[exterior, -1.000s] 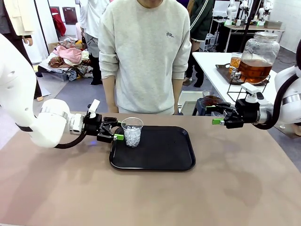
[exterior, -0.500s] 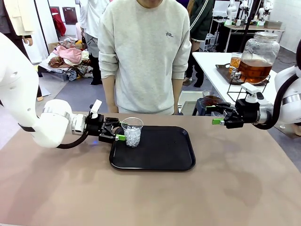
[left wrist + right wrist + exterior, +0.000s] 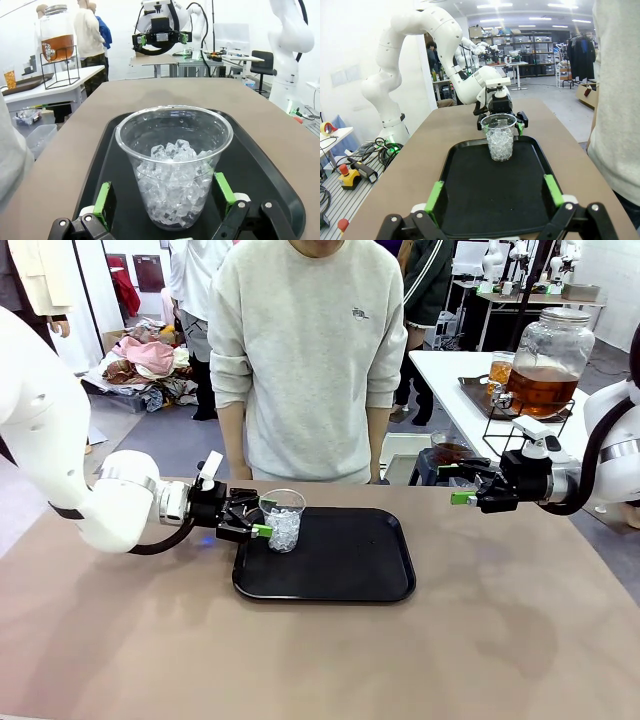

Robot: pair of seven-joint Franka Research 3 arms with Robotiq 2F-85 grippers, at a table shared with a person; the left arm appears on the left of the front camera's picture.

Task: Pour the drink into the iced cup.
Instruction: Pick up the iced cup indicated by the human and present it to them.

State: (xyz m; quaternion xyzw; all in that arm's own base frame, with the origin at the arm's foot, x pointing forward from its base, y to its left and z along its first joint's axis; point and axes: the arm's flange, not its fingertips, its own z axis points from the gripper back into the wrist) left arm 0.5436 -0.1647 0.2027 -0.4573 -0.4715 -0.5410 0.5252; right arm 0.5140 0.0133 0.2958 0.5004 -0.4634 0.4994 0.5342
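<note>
– At the left end of the black tray stands the clear cup, upright and about three-quarters full of ice! The left gripper is right at it, low over the brown table.

– Is it gripping?

– No. The fingers are spread wide, with one green pad on each side of the cup. From the wrist camera there's a clear gap between that pad and the plastic. It's released, holding nothing.

– And the right gripper?

– It hangs above the table's right side, well apart from the tray, pointing left toward the cup. Those fingers are parted too, and empty.

– So where's the drink?

– Far right, off this table altogether! The amber liquid sits in a big lidded glass jar on the white side table, beyond the right arm. A small glass of the same colour stands just beside the jar.

– And the person?

– A person in a grey sweatshirt stands at the far side, just behind the tray, with both arms down.
</note>
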